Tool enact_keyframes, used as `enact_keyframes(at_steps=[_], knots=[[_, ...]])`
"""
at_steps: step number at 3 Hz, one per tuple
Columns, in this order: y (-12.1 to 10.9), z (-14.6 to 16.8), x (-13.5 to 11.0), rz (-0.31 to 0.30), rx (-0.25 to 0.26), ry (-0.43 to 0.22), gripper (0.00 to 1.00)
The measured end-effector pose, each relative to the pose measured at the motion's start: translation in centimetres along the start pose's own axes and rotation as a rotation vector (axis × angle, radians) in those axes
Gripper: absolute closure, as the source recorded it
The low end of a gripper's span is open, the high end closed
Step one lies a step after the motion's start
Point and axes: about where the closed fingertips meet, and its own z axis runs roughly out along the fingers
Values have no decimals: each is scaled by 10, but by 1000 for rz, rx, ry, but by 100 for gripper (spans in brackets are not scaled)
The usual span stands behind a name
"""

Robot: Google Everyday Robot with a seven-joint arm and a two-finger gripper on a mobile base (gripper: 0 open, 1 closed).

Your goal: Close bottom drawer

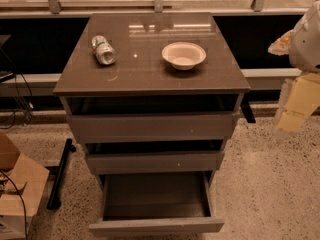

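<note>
The bottom drawer [156,206] stands pulled out; end effector [298,104] at right edge, state not discernible.

White bowl [183,55] and lying bottle [103,49] rest apart on the countertop [145,76].

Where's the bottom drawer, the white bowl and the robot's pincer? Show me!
bottom drawer [156,227], camera view: middle of its flat front panel.
white bowl [183,56], camera view: its hollow inside.
pincer [294,111], camera view: its pale lower part, at the far right edge of the view.
</note>
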Motion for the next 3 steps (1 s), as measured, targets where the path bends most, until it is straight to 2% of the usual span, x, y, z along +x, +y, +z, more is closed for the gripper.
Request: enact_keyframes(at_steps=[1, 2, 3], knots=[[0, 0, 0, 0, 0, 0, 0], [0, -1, -2, 1, 7, -3, 10], [10, 7, -14, 4, 8, -33, 33]])
